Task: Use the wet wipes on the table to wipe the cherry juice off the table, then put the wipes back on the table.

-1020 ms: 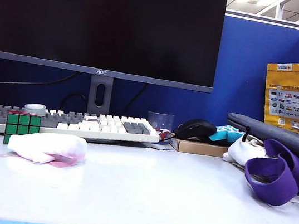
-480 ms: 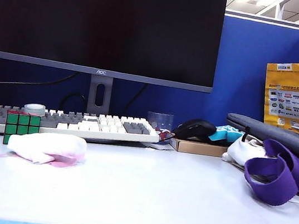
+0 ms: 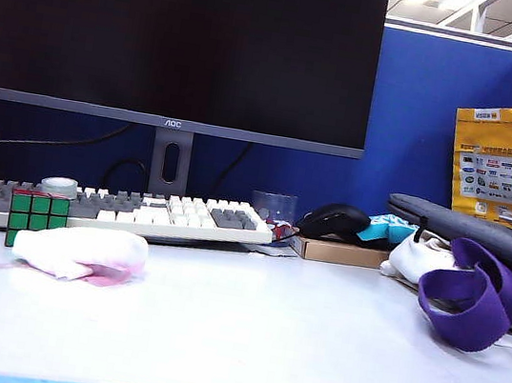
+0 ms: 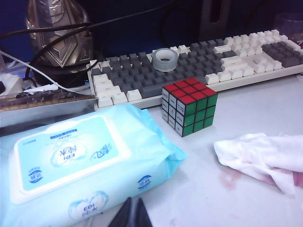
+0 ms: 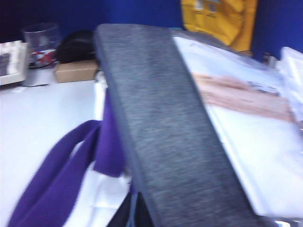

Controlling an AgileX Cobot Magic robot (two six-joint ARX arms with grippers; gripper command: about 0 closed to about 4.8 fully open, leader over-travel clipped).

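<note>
Blue-partitioned office desk; whitish-grey surface [image 3: 293, 332] lay before black monitor [image 3: 173, 35]. Exterior view unchanged over last second: crumpled white pink-stained wet wipe [image 3: 83, 252] stayed at 9 o'clock, beside Rubik's cube [image 3: 37, 215]; task looked finished. Left wrist view showed faint pink juice smear [image 4: 229, 179] and light-blue wipes packet [image 4: 75, 165]. Left pincer [image 4: 131, 215] together, empty, near packet. Right pincer [image 5: 129, 213] together, over purple strap [image 5: 61, 179].

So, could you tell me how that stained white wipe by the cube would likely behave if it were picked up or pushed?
The wet wipes lie crumpled in soft folds on the table, so they would probably droop limply when lifted. Being thin and apparently damp, they may cling and bunch up rather than slide when pushed. They look light and unlikely to roll.
</note>
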